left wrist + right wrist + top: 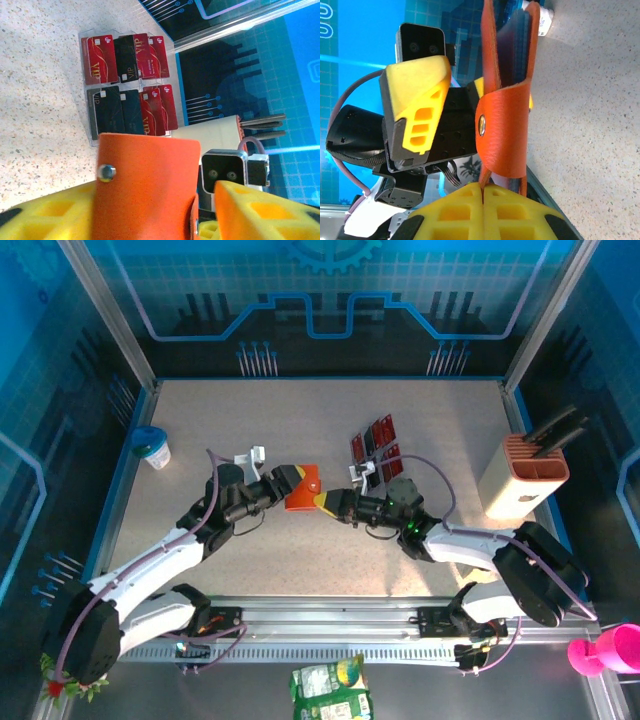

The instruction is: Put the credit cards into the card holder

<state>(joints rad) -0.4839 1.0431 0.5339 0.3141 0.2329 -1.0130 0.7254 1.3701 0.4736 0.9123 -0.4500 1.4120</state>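
**Card holder [302, 490] gripped over mid-table**

Orange-red leather, a round metal snap on its flap, blue-grey lining inside; the right claw [482, 189] is pressed together on its flap; the left claw [155, 212] stands spread around it; red and black credit cards [125, 95] lie on the table [280, 420] beyond.

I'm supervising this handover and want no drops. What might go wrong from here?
The right end effector pinches just a thin edge of the card holder; it may slip or twist.
The left end effector straddles the holder with a gap on one side; closing may squash it shut.
The cards lie on the table while both arms are busy.
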